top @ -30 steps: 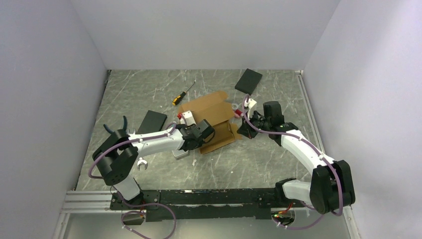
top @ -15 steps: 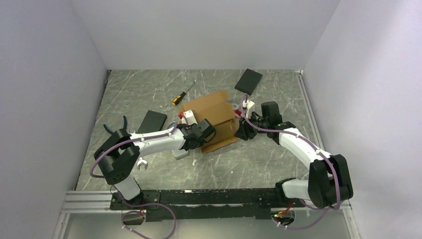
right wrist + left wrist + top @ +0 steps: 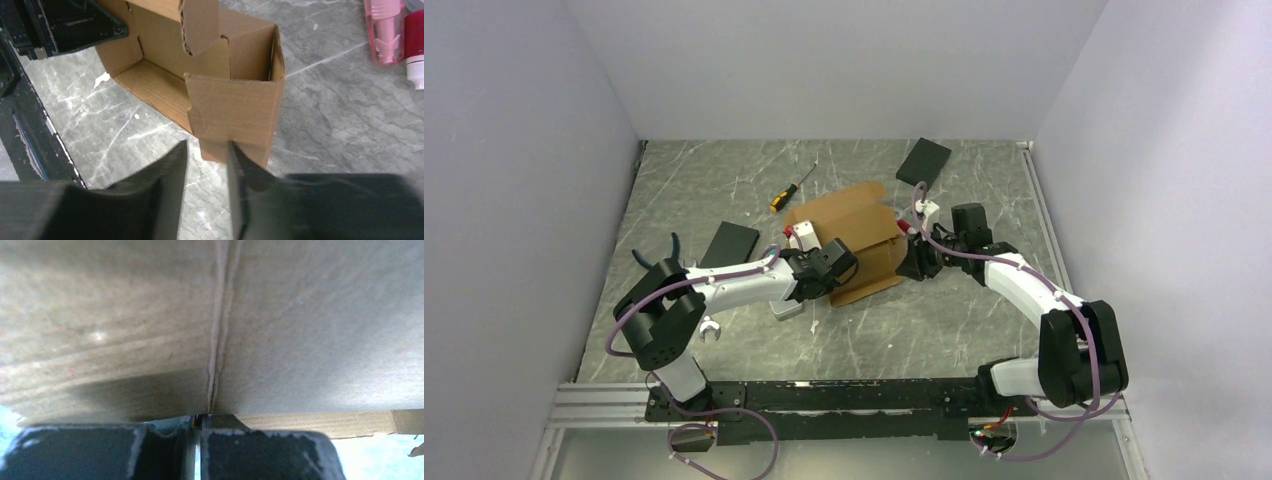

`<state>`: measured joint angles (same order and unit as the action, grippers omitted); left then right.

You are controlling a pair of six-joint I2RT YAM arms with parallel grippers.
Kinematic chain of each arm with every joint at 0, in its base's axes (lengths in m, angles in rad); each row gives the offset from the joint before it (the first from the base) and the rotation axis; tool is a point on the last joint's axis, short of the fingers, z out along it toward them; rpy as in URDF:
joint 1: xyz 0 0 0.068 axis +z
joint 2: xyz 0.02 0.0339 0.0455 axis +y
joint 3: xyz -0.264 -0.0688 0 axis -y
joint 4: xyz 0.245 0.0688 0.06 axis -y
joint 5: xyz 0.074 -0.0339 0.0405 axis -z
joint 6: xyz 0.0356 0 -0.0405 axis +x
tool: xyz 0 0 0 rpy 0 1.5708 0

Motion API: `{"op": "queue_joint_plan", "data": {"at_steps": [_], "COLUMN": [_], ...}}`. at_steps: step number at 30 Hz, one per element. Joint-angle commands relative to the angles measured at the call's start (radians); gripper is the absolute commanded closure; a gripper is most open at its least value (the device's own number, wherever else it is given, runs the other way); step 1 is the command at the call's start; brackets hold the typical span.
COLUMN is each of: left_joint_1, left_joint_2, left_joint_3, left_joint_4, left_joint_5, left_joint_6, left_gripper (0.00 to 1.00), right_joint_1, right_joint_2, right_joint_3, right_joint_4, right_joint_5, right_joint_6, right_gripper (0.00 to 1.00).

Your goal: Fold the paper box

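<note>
The paper box point(image 3: 856, 240) sits mid-table point(image 3: 724, 190)
My left gripper point(image 3: 196, 445) pinches its wall tight. My right gripper point(image 3: 206, 167) is a little open, with a flap point(image 3: 235, 110) just beyond its fingertips.

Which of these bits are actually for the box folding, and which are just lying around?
For the job: tan cardboard box.
Lying about: yellow-handled screwdriver, far black flat square slab, nearer black slab, pink translucent container.

Table point(image 3: 724, 180), paper box point(image 3: 844, 222), probable screwdriver point(image 3: 789, 190), 2 slabs point(image 3: 923, 162) point(image 3: 730, 244)
</note>
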<state>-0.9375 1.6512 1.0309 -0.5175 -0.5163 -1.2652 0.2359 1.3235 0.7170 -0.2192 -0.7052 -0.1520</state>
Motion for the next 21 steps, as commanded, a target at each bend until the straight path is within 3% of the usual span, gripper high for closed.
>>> {"op": "queue_joint_plan", "data": {"at_steps": [1,7,8,15,21], "left_joint_1": [0.0,-0.001,-0.001,-0.001,-0.001], "left_joint_2": [0.026,0.025,0.025,0.03,0.032], "left_joint_3": [0.008,0.008,0.009,0.011,0.007], "left_joint_4": [0.015,0.016,0.016,0.018,0.022], "left_joint_5": [0.027,0.028,0.028,0.032,0.034], "left_joint_6": [0.002,0.006,0.006,0.005,0.003], "left_gripper": [1.0,1.0,1.0,1.0,1.0], "right_joint_1": [-0.009,-0.009,-0.008,0.029,0.062], "right_joint_2": [-0.002,0.027,0.029,0.023,-0.001], "right_joint_3": [0.024,0.029,0.03,0.029,0.026], "right_joint_4": [0.075,0.087,0.088,0.095,0.102], "right_joint_5": [-0.006,0.024,0.03,0.115,0.212], "right_joint_6": [0.024,0.016,0.013,-0.021,-0.057], "right_gripper": [0.71,1.0,1.0,1.0,0.74]}}
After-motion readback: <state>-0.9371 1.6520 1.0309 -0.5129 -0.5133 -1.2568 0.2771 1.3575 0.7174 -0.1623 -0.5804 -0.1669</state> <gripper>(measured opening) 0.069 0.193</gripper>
